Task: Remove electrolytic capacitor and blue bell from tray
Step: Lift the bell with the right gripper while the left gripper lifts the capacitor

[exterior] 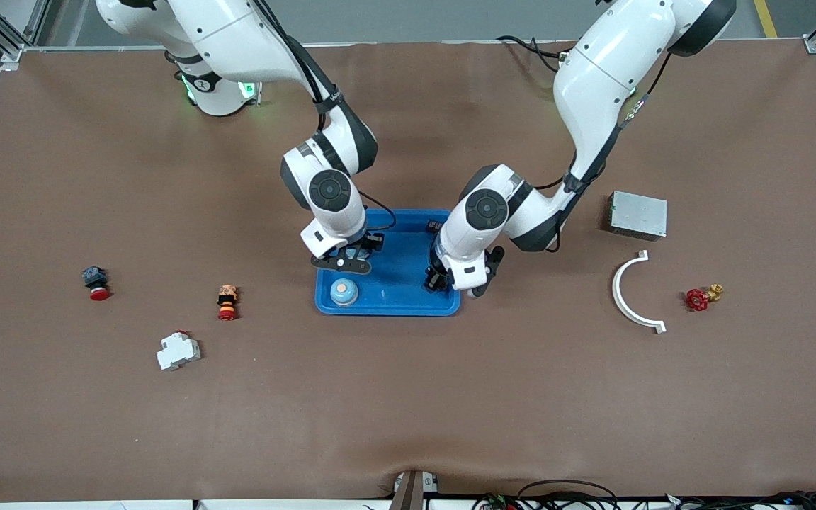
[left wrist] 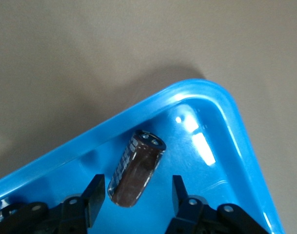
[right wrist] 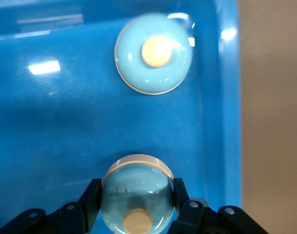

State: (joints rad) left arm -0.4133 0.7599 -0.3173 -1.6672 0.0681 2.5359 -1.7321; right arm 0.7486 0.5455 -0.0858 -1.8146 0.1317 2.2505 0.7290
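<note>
Both claws hang over the blue tray (exterior: 408,304). The left claw (left wrist: 136,195) is open around the capacitor (left wrist: 136,168), lying in the tray's corner close under the rim. The right claw (right wrist: 137,202) grips one bell (right wrist: 137,195); a second bell (exterior: 344,291) sits in the tray just beside the rim, with free tray floor between the claws.

The tray (exterior: 397,280) is bright blue, each bell (right wrist: 153,52) pale blue with cream button, the capacitor (left wrist: 136,168) dark brown.

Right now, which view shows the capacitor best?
The left wrist view: the capacitor lies in the blue tray between the left gripper's open fingers, untouched. The front view hides it under that arm; the right wrist view shows only bells.
</note>
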